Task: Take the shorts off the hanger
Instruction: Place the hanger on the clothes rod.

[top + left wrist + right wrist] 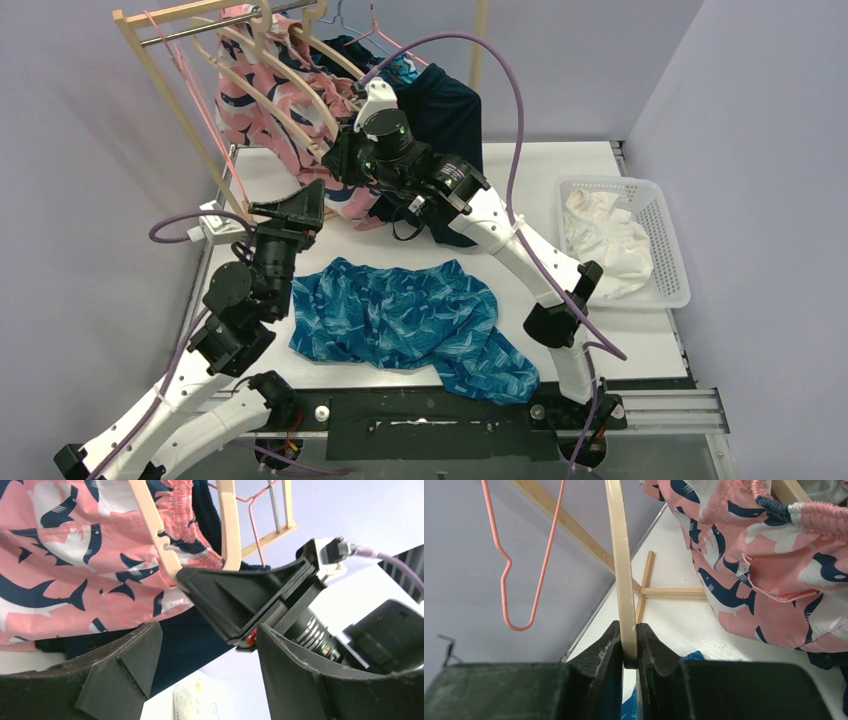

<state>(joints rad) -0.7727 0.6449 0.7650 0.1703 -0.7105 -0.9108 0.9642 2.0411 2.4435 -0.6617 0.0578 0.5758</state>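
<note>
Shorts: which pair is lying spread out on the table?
The blue wave-patterned pair. The pink shark-print pair and the dark navy pair hang at the rack; the white pair sits in the basket.

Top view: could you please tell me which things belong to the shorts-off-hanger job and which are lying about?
Job: pink shark shorts, wooden hanger clamped by the right gripper, open left gripper, navy shorts behind.
Lying about: blue patterned shorts on the table, basket holding white shorts, pink wire hanger.

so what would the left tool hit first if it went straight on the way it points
Most likely the right tool, shut on a hanger; pink shorts sit just left. Depth unclear.
</note>
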